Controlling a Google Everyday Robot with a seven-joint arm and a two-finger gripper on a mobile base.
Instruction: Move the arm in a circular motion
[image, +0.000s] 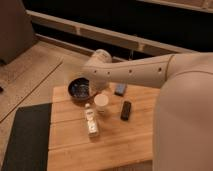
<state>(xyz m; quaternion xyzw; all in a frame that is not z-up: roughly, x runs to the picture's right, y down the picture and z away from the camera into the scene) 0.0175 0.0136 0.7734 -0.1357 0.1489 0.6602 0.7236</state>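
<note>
Your arm (165, 95) fills the right side of the view and reaches left across the frame, with a row of small dark holes along its forearm. It ends at the gripper (96, 84), which hangs over the far left part of the wooden table (130, 145). You can't tell whether the gripper is spread or pressed together, and nothing is visibly held. A black mat (25, 135) lies on the floor, left of and nearer than the gripper. A dark bowl (79, 90) sits just left of the gripper, with its rim partly hidden behind it. A clear bottle (91, 121) lies on its side on the near side of the gripper. A white cup (101, 100) stands just below the gripper, close to the bottle's top. A black oblong object (126, 110) lies to the gripper's right and nearer. A small dark flat item (120, 89) lies right of the gripper, under the forearm.
</note>
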